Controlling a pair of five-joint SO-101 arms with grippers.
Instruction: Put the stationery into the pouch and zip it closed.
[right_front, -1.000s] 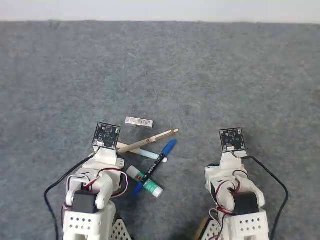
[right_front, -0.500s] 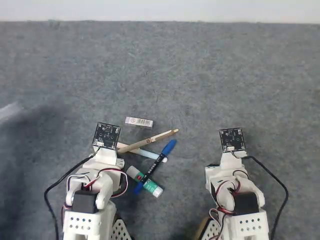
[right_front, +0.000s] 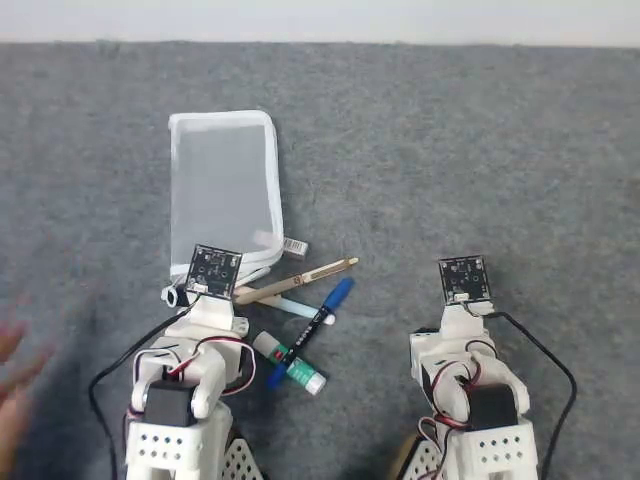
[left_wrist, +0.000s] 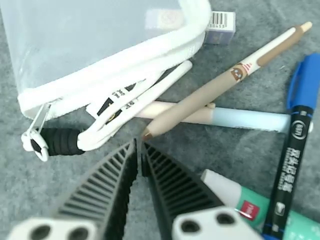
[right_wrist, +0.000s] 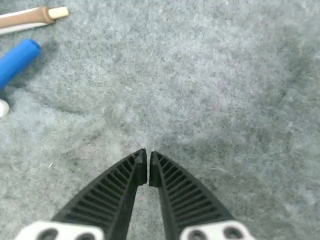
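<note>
1. On the grey mat (right_front: 450, 150) ahead of the left arm, one translucent white pouch (right_front: 222, 185) lies with its length running away from the arms and its zip pull at the near end.
2. Just beside it lie two pens, a brown pen (right_front: 300, 282) and a pale blue pen (left_wrist: 240, 120), plus one blue marker (right_front: 318, 322), one glue stick (right_front: 300, 372) and one eraser (right_front: 294, 244). The brown pen and the marker slant away to the right.
3. The left gripper (left_wrist: 139, 145) and right gripper (right_wrist: 148, 152) are both clenched and hold nothing.

The left arm (right_front: 180, 395) and right arm (right_front: 470, 395), low in the frame, are white plastic around black servo blocks, with red and white wires and a black cable (right_front: 108, 375) each. A black square circuit board (right_front: 216, 268) tops each wrist. The left claw (left_wrist: 139, 146) and right claw (right_wrist: 148, 155) have black ribbed fingers (left_wrist: 170, 180) on white mounts.
</note>
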